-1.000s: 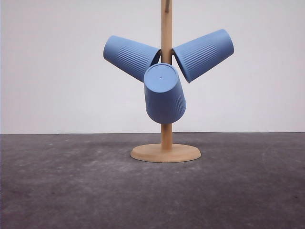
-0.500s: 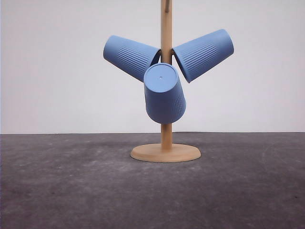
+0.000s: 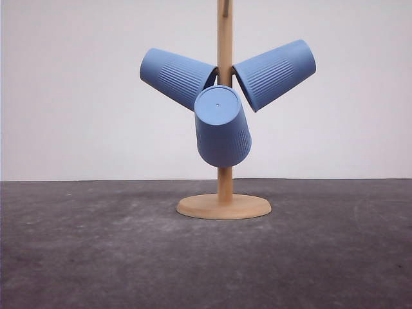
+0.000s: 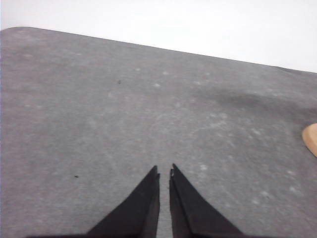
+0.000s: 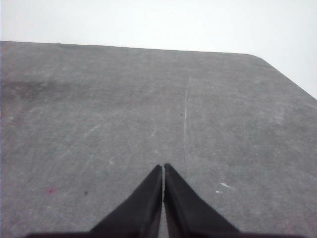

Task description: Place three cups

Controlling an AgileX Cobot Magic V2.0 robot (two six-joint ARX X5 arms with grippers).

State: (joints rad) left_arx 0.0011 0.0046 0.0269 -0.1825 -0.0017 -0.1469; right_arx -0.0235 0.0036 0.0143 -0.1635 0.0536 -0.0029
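Three light-blue ribbed cups hang mouth-in on a wooden rack in the front view. One cup [image 3: 176, 76] slants up to the left, another [image 3: 275, 73] slants up to the right, and the third [image 3: 222, 127] points toward me, its round bottom facing the camera. My left gripper [image 4: 164, 173] is shut, with nothing between its black fingers, above bare grey table. My right gripper [image 5: 163, 168] is also shut and holds nothing, over bare table.
The rack's wooden pole [image 3: 224, 38] rises from a round wooden base [image 3: 224, 206] at the middle of the dark grey table [image 3: 96, 251]. An edge of that base [image 4: 312, 139] shows in the left wrist view. A white wall stands behind.
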